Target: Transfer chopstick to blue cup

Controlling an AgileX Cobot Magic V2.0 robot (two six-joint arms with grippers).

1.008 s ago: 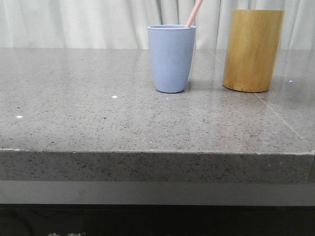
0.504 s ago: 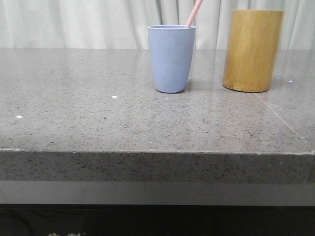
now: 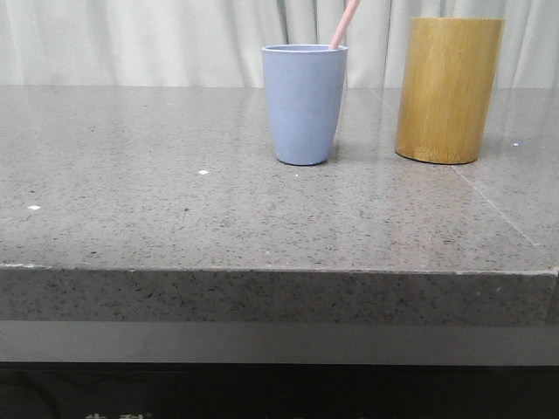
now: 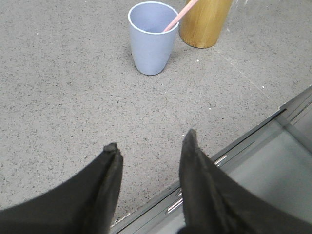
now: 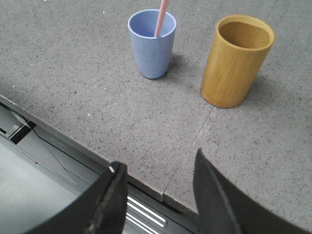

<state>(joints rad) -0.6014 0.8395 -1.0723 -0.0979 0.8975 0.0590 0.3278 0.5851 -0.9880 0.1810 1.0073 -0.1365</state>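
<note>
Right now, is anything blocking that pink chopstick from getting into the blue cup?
No. The chopstick already stands in the blue cup, leaning on its rim. The bamboo holder stands apart beside it, and both grippers, left gripper and right gripper, hang open near the table edge.

Matte blue cup [image 3: 304, 105], speckled stone table [image 3: 175, 209]

change: none | chopstick [image 3: 344, 24] in blue cup [image 3: 304, 103], same as before
</note>
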